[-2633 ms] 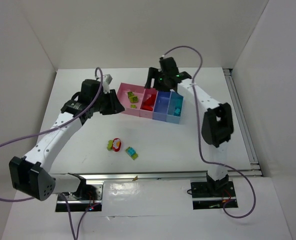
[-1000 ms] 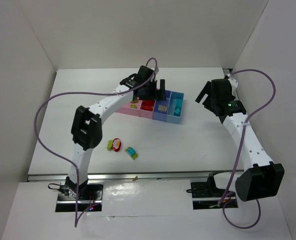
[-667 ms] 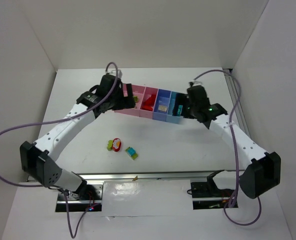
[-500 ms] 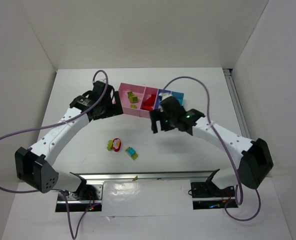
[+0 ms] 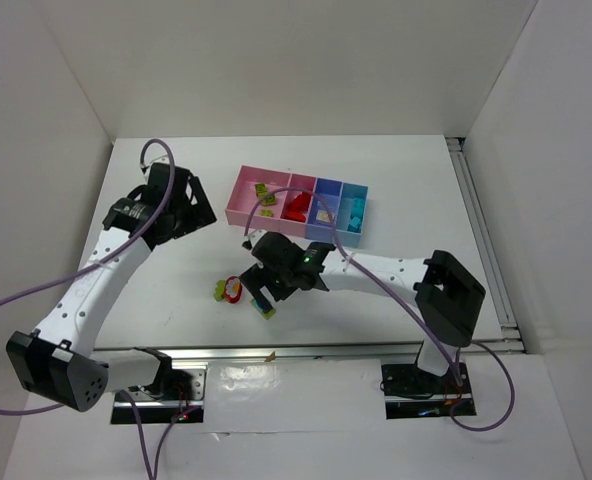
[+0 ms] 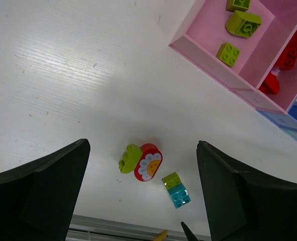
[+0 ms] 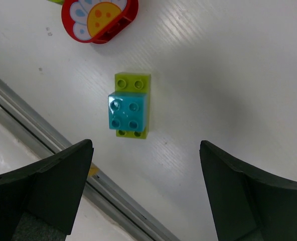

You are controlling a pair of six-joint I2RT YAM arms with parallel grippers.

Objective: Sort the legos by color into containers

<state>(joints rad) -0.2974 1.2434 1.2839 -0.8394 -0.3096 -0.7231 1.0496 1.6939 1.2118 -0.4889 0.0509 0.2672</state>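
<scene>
**Both hands open and empty, the right one over loose legos near the front rail**

My right hand (image 7: 146, 144) hangs over the near part of the tabletop (image 5: 406, 190). Its fingers are spread wide with nothing between them. Directly below it lies a teal brick (image 7: 129, 111) stacked on a longer lime brick (image 7: 132, 82), whose studs show past both ends. Close beside that pair is a red flower piece (image 7: 99, 17), a rounded red brick with a white-and-yellow flower face. In the left wrist view a small lime piece (image 6: 129, 157) touches the flower piece's side.

My left hand (image 6: 142, 145) is up over the left half of the tabletop, also wide open and holding nothing. It is near the left end of the row of four bins (image 5: 246, 212) but not touching it.

That row sits farther back, well apart from the loose pieces.
- The end pink bin (image 6: 208, 30) holds three lime bricks (image 6: 243, 22).
- The second pink bin (image 6: 289, 20) holds red bricks (image 6: 289, 50).
- The blue bin (image 5: 326, 195) holds one small pale piece that I cannot identify.
- The light blue bin (image 5: 354, 190) holds teal bricks (image 5: 354, 212).
</scene>
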